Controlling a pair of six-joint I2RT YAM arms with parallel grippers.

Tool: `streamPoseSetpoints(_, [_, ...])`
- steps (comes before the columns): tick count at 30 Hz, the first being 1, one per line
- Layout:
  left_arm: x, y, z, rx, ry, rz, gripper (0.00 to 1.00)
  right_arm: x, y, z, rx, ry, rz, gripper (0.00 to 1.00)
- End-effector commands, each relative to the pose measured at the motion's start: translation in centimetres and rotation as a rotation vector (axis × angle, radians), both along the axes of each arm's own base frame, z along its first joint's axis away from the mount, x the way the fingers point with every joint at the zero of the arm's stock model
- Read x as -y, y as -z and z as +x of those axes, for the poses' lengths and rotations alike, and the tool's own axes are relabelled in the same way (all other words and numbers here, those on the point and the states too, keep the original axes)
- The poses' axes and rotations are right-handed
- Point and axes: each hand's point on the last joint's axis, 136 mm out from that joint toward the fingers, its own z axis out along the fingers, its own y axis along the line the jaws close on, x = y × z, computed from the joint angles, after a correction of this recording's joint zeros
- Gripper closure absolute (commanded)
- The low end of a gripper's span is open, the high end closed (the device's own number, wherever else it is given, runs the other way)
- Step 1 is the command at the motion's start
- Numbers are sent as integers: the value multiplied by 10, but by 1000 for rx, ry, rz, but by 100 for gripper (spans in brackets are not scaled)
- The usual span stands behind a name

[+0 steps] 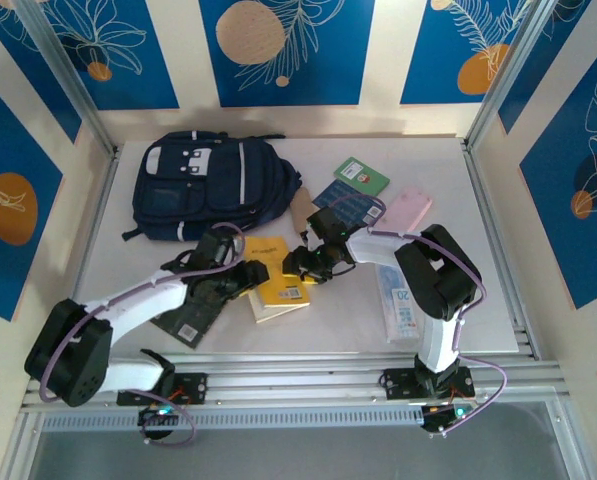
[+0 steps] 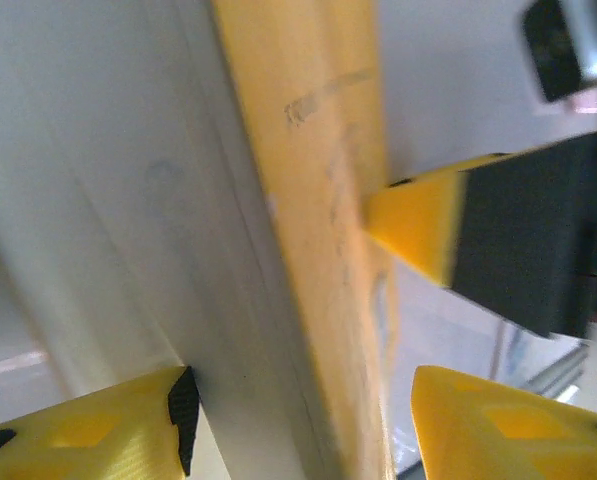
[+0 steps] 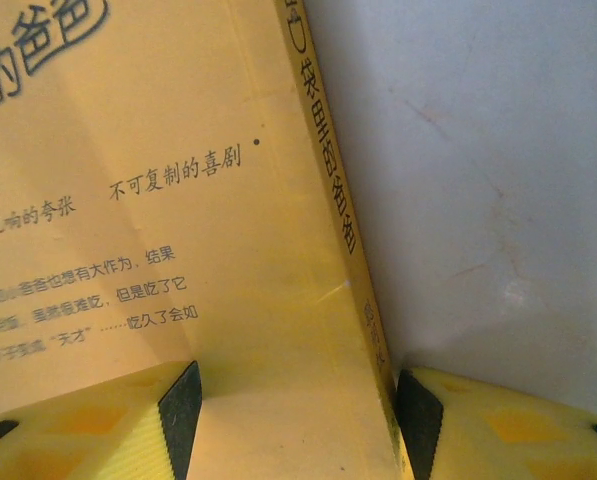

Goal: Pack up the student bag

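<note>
Left gripper (image 2: 298, 425): jaws astride book (image 2: 323, 200), across page block and yellow cover, pads close on both faces. Couldn't tell if clamped. Right gripper (image 3: 298, 420): jaws part open astride spine; grip, couldn't tell either. Spine read 袋里的爸爸; cover line, 不可复制的喜剧. Bag (image 1: 213, 185) lay flat, long axis across table. Book and both grippers sat just near side of bag, right gripper further to its right. I judged left arm nearer; book must go away from bases, leftward.
</note>
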Motion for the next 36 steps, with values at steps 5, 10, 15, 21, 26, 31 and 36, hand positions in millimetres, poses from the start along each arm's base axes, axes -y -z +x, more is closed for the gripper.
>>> streamPoseSetpoints(5, [29, -29, 5, 60, 57, -146, 48, 2, 28, -17, -60, -16, -33, 44])
streamPoseSetpoints(10, [30, -30, 8, 71, 63, -141, 51, 4, 30, -19, -64, -16, -38, 45])
streamPoseSetpoints(15, [30, -26, 10, 63, 64, -125, 34, 4, 30, -19, -67, -18, -40, 45])
streamPoseSetpoints(21, [37, -35, 19, 93, 53, -169, 31, 3, 29, -17, -67, -20, -40, 46])
streamPoseSetpoints(26, [46, -46, 29, 120, 48, -213, 31, 4, 28, -17, -68, -21, -42, 46])
streamPoseSetpoints(31, [57, -63, 36, 158, 57, -269, 31, 5, 28, -16, -73, -16, -37, 46])
streamPoseSetpoints(36, [60, -68, 37, 170, 69, -263, 32, 9, 29, -15, -82, 4, -20, 46])
